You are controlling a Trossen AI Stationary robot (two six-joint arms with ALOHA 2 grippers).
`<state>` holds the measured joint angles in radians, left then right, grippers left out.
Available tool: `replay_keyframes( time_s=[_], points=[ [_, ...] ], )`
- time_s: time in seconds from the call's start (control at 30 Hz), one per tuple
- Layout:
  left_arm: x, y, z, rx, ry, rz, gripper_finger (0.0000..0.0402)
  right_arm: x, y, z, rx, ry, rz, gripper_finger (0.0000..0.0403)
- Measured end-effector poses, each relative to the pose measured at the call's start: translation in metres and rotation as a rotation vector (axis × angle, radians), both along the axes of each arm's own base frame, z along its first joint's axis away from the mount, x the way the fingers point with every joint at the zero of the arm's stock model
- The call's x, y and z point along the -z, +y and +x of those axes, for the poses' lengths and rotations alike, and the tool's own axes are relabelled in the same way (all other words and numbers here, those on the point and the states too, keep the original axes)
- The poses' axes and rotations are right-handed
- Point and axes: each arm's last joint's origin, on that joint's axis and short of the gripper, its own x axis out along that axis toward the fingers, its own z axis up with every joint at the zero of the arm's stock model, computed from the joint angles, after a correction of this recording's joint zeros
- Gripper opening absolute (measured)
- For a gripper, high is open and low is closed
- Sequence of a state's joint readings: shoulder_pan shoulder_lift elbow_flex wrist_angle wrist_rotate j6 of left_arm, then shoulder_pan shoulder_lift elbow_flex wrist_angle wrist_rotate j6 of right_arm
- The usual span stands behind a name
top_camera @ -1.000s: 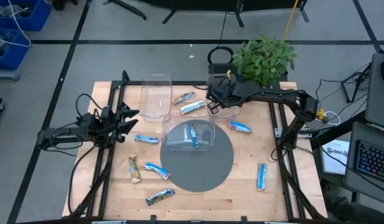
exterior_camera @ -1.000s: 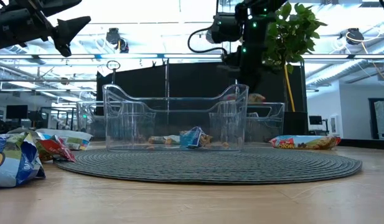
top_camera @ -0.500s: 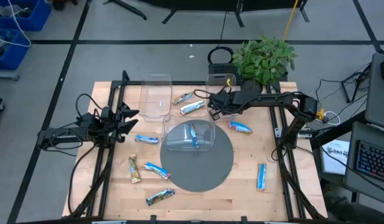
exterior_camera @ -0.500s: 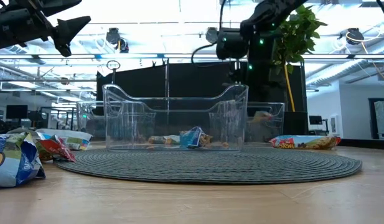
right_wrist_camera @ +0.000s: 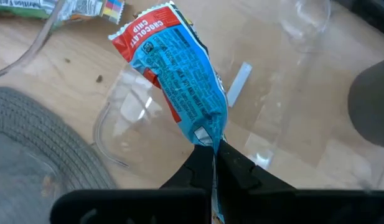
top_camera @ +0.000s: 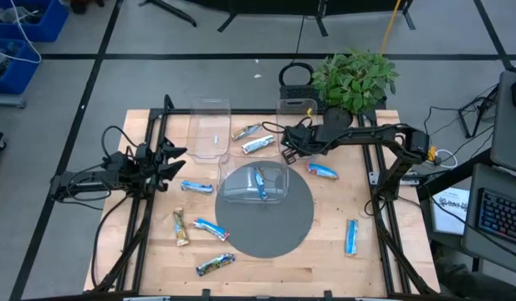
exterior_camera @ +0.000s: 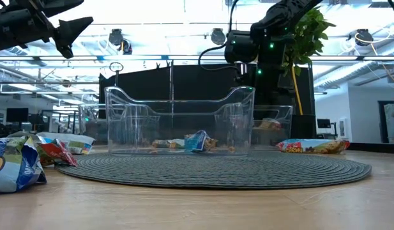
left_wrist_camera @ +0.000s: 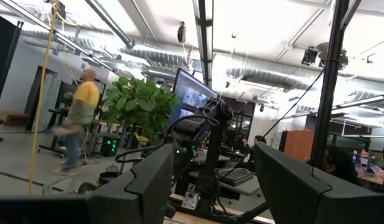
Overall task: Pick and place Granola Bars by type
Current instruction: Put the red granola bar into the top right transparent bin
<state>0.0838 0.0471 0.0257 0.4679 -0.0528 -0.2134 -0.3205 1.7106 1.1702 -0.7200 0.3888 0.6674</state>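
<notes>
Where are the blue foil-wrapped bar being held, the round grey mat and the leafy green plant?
Blue foil-wrapped bar (right_wrist_camera: 179,81): right wrist view, middle of the printed wrapper.
Round grey mat (top_camera: 278,238): high view, bare woven part near its front edge.
Leafy green plant (top_camera: 355,77): high view, centre of the foliage.

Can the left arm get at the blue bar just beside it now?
Probably yes. The left gripper hangs open and empty, the blue bar lies bare on the table close by, and nothing covers it.
</notes>
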Motion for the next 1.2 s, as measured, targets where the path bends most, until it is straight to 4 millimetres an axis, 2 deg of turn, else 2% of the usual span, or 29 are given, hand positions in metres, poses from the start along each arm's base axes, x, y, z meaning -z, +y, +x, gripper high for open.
replay_keyframes(
  time_s=[0.2,0.53,0.77,0.97,1.2],
  points=[
    [0.000,0.000,0.000,0.000,0.000,0.000,0.0225,0.001,0.000,0.002,-0.027,-0.010,0.008,0.0010],
    [0.000,0.000,0.000,0.000,0.000,0.000,0.0225,0.001,-0.007,0.000,-0.008,-0.019,0.025,0.0069],
    [0.000,0.000,0.000,0.000,0.000,0.000,0.0225,0.001,-0.009,-0.001,-0.013,-0.027,0.038,0.0088],
    [0.000,0.000,0.000,0.000,0.000,0.000,0.0225,-0.013,-0.009,-0.004,-0.034,-0.071,-0.013,0.0085],
    [0.000,0.000,0.000,0.000,0.000,0.000,0.0225,-0.053,-0.006,-0.015,-0.088,-0.197,-0.091,0.0074]
  ],
)
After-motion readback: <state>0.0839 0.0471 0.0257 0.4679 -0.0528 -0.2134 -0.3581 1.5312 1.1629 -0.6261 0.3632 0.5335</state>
